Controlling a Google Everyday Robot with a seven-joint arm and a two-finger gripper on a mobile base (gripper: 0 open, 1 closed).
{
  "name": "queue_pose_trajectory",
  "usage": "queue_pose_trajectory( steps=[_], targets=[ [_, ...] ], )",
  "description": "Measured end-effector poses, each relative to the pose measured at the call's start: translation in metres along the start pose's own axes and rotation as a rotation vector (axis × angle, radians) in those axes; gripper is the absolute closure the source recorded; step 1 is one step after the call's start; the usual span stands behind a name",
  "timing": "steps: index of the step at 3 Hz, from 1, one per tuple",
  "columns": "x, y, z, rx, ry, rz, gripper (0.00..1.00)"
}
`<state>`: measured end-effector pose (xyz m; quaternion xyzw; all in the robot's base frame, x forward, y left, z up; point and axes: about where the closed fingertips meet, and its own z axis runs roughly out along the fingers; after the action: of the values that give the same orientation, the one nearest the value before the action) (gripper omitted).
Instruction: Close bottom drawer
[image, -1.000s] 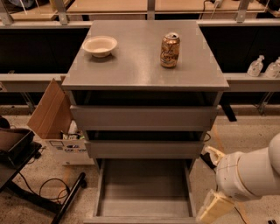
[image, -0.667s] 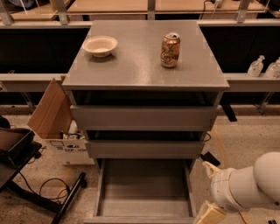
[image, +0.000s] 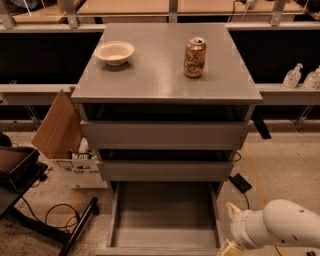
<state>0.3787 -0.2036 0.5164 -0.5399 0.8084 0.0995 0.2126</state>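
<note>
The bottom drawer (image: 165, 220) of the grey cabinet (image: 165, 85) is pulled far out toward me. Its shallow grey box is open and empty, and its front edge lies at the bottom of the view. The two drawers above it, the top (image: 165, 134) and the middle (image: 165, 170), stick out only slightly. My white arm (image: 280, 225) comes in at the bottom right. My gripper (image: 229, 246) is low beside the drawer's right front corner and is mostly in view.
A white bowl (image: 114, 52) and a drink can (image: 194, 57) stand on the cabinet top. An open cardboard box (image: 62, 140) sits to the left on the floor, with a black stand (image: 20, 175) and cables beside it. Bottles (image: 293, 76) stand at the right.
My arm has moved down and a little to the left, toward the bottom drawer's right front corner. The drawer has not moved.
</note>
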Motion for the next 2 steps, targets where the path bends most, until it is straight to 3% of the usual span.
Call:
queue_pose_trajectory(
  steps=[1, 2],
  targets=[
    [0.0346, -0.0026, 0.0604, -0.044, 0.010, 0.039, 0.00],
    [0.0346, -0.0026, 0.0604, -0.044, 0.010, 0.039, 0.00]
  ],
)
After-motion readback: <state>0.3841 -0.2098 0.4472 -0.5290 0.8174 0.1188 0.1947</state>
